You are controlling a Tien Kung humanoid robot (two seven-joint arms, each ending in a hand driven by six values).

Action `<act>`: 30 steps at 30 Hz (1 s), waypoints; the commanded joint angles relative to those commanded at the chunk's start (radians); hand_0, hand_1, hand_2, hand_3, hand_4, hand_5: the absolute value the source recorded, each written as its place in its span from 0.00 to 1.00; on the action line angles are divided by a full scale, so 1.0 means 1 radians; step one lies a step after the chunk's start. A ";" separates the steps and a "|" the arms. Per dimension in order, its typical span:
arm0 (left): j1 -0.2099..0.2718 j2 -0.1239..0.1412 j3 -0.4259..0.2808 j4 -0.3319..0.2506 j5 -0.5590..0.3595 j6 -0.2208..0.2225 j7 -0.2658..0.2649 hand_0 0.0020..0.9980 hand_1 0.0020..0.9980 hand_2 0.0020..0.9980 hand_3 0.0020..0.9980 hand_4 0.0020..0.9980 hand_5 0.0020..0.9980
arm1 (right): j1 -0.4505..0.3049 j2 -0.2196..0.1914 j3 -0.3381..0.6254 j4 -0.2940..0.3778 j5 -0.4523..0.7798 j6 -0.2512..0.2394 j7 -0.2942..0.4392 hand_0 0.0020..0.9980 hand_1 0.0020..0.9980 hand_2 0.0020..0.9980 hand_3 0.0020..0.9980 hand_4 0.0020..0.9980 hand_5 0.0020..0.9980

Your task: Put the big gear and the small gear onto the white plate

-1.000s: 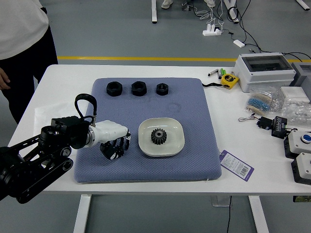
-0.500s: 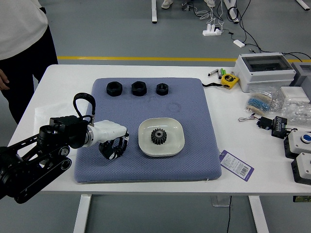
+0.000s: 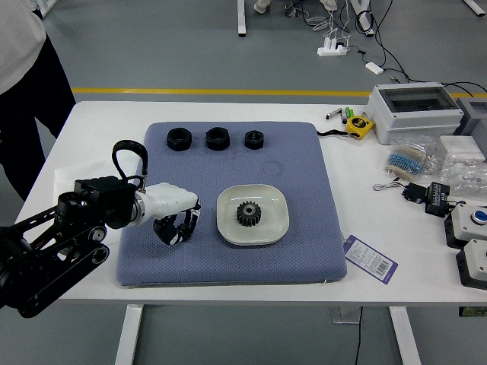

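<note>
With one gear (image 3: pixel 248 214) on the plate (image 3: pixel 275 229), we should add the other, but cannot tell if our left fingers (image 3: pixel 164 230) are closed or gripping.

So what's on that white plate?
One black gear sits on the plate. The bit of plate directly under it is covered, so that can't be seen.

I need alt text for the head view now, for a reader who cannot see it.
A robot's left hand reaches over a blue-grey mat beside a white plate holding one dark gear; whether the hand grips anything is unclear. Three black nuts lie near the mat's far edge, and a person stands at the table's far left.
</note>
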 joint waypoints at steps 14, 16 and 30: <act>-0.009 0.001 -0.010 -0.018 0.003 -0.003 0.002 0.29 0.34 0.39 0.44 0.63 0.00 | -0.001 0.000 -0.001 0.000 0.002 0.000 0.001 0.65 0.65 0.73 0.58 0.85 0.68; -0.011 -0.001 -0.013 -0.023 0.004 -0.003 0.002 0.29 0.34 0.39 0.44 0.62 0.00 | -0.002 0.000 0.001 0.000 -0.001 0.000 0.000 0.65 0.65 0.73 0.58 0.85 0.68; -0.035 -0.070 -0.050 -0.036 0.005 -0.004 0.004 0.29 0.34 0.39 0.44 0.60 0.00 | -0.008 0.001 0.009 0.001 -0.015 -0.002 -0.005 0.65 0.65 0.73 0.58 0.85 0.68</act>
